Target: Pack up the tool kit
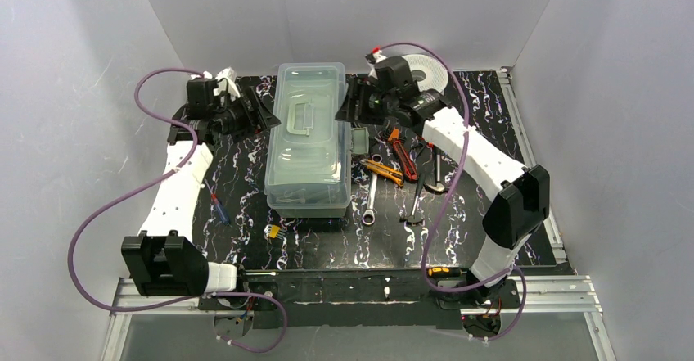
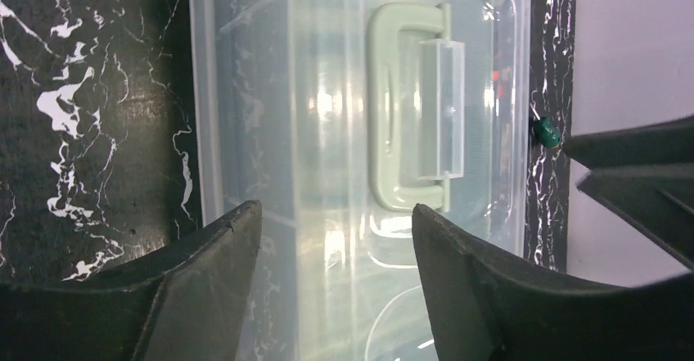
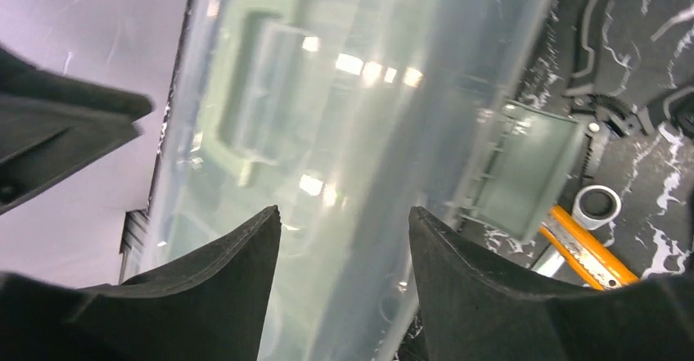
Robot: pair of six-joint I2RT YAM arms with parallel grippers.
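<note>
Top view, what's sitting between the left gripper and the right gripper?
The pale green toolbox with its handle lies between the left gripper and the right gripper. The top view shows it; both wrist views look onto its lid.

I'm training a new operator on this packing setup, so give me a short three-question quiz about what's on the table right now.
1. True or false: the toolbox has its lid raised.
2. The wrench lies: A) left of the toolbox, B) right of it, C) inside it.
3. What do the left end effector and the right end effector hold?
Key: 1 false, the lid lies down; 2 B; 3 nothing, both are open.
</note>
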